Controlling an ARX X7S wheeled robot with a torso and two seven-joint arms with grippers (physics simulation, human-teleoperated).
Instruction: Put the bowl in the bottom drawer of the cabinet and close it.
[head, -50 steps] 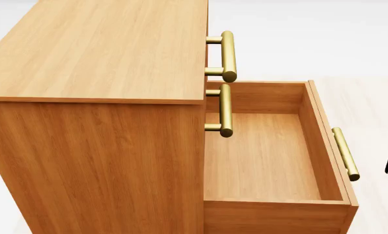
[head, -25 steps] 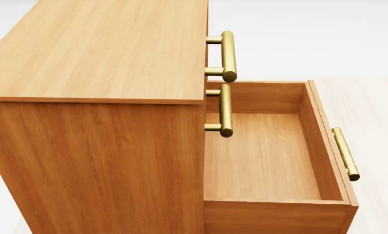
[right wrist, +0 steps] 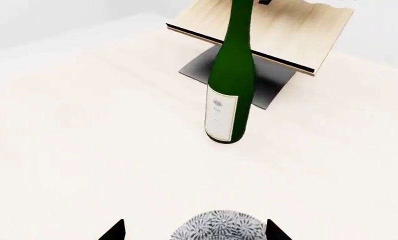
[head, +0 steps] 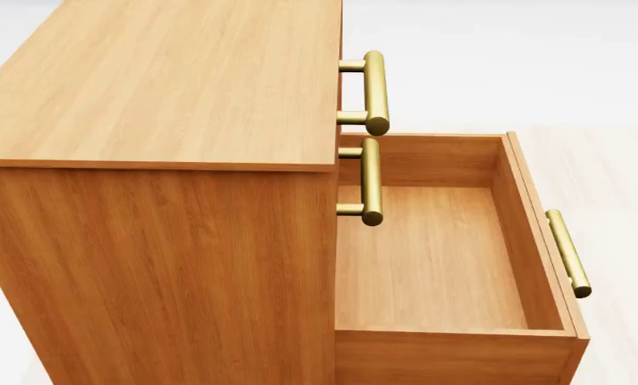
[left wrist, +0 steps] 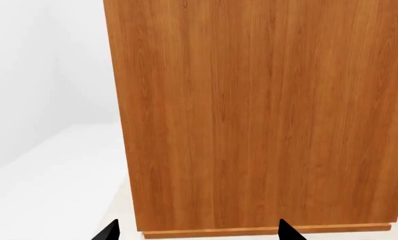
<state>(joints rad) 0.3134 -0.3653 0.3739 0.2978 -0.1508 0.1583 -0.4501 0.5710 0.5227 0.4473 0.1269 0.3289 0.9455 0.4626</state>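
The honey-brown cabinet (head: 159,88) fills the head view. Its bottom drawer (head: 437,265) stands pulled out and empty, brass handle (head: 567,253) on its front; the two drawers above are shut. Neither gripper shows in the head view. In the right wrist view the patterned bowl (right wrist: 219,227) sits on a pale surface at the frame's edge. My right gripper (right wrist: 194,232) is open, its two black tips showing on either side of the bowl and not touching it. My left gripper (left wrist: 199,234) is open and holds nothing, facing the cabinet's plain side (left wrist: 252,115).
A green wine bottle (right wrist: 229,90) stands upright beyond the bowl. Behind it is a pale slanted wooden rack (right wrist: 286,35) on a dark base. Pale floor lies beside the drawer's front (head: 619,184) and by the cabinet's side (left wrist: 45,185).
A black piece of my right arm showed at the head view's right edge one second ago and has left the view. Cabinet and drawer have not moved.
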